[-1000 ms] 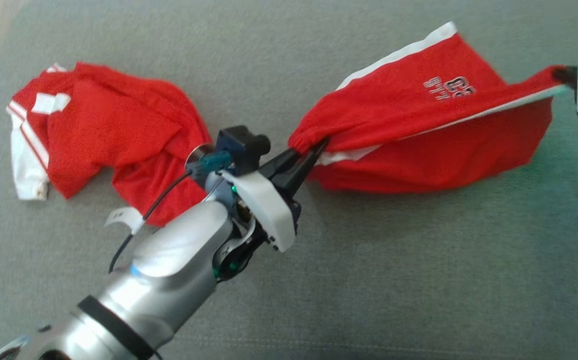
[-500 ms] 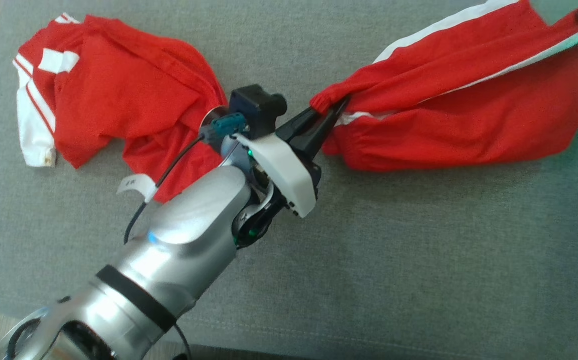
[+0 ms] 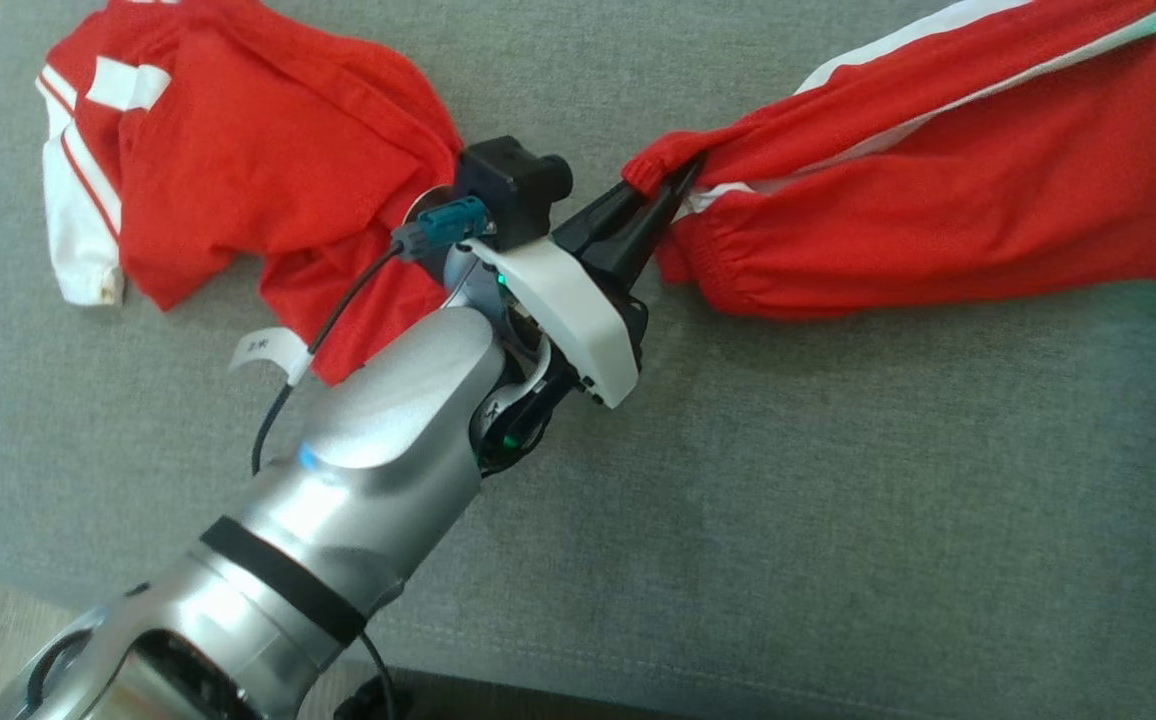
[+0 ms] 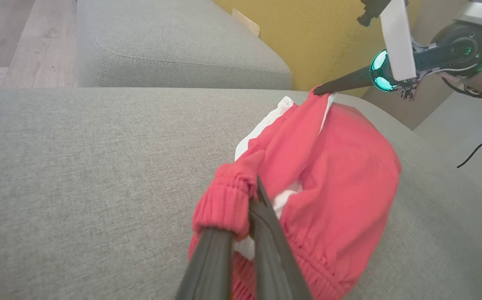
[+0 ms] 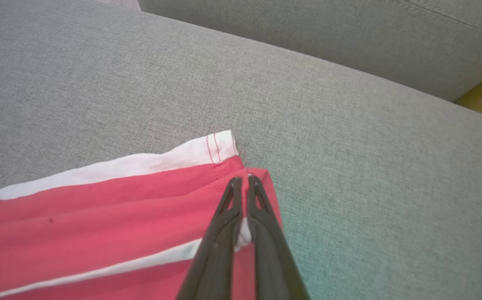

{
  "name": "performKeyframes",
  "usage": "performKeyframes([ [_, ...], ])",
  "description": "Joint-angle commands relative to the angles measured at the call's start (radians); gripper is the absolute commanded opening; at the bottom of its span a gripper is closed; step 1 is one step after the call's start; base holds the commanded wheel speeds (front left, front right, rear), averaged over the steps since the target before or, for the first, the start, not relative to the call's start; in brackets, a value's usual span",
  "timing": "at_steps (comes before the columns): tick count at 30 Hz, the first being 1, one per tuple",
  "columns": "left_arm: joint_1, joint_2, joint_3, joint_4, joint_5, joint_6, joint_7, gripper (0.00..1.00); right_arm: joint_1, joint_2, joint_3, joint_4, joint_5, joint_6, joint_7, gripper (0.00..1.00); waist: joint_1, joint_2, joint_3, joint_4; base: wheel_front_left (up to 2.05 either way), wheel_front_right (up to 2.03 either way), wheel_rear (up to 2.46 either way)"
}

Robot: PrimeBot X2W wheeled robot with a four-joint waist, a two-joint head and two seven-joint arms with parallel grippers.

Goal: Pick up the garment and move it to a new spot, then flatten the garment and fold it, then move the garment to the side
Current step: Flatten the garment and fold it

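Left end effector and right end effector each clamp an end of the red shorts, held taut toward two o'clock, likely for flattening, while the jersey lies crumpled at ten o'clock.

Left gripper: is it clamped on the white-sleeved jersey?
No, the left gripper is shut on the gathered edge of the smaller red garment, while the jersey lies loose beside its arm.

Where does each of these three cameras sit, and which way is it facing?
Head view: on the head, facing down at grey fabric cushion, red white-sleeved jersey, red white-striped shorts; left gripper and forearm show.
Left wrist view: along left fingers pinching the shorts' gathered waistband; right gripper shows opposite.
Right wrist view: along right fingers shut on the shorts' hem corner.
Shared: the shorts appear in all three.
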Motion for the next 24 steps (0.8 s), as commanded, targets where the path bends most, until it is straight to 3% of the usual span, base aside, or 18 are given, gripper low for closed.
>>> performKeyframes([
  [1,-0.041,0.011,0.038,-0.022,0.008,-0.002,-0.012,0.00,-0.032,0.002,0.007,-0.025,-0.004,-0.001,-0.015,0.00,-0.0001,0.0000,0.006,0.005,0.00,0.00,0.00],
  [5,-0.044,0.005,0.052,-0.023,0.018,-0.005,-0.012,0.00,-0.047,-0.003,0.028,-0.008,0.005,-0.001,-0.038,0.00,-0.0001,0.0000,0.017,0.012,0.00,0.00,0.00],
  [6,-0.045,0.004,0.055,-0.024,0.020,-0.005,-0.012,0.09,-0.051,-0.003,0.033,-0.005,0.007,-0.001,-0.046,0.00,-0.0001,0.0000,0.019,0.013,0.00,0.00,0.00],
  [8,-0.045,0.002,0.060,-0.022,0.025,-0.006,-0.012,0.44,-0.057,0.001,0.040,0.000,0.016,-0.001,-0.065,0.00,-0.0001,0.0000,0.021,0.015,0.00,0.00,0.00],
  [9,-0.045,0.001,0.062,-0.021,0.028,-0.007,-0.012,0.83,-0.061,0.002,0.042,0.001,0.017,-0.001,-0.083,0.42,-0.0001,0.0000,0.022,0.015,0.00,0.00,0.00],
  [10,-0.044,0.000,0.064,-0.018,0.030,-0.007,-0.012,1.00,-0.063,0.004,0.040,0.009,0.021,-0.001,-0.096,1.00,-0.0001,0.0000,0.023,0.014,0.00,0.00,0.00],
  [18,-0.033,-0.003,0.084,0.005,0.049,-0.009,-0.012,1.00,-0.067,0.019,0.050,0.059,0.038,-0.001,-0.192,1.00,-0.0001,0.0000,0.003,-0.001,0.00,0.00,0.00],
  [24,0.001,-0.002,0.124,0.031,0.083,-0.007,-0.012,1.00,-0.034,0.026,0.050,0.073,0.065,-0.001,-0.331,1.00,-0.0001,0.0000,-0.052,-0.026,0.00,0.00,0.00],
])
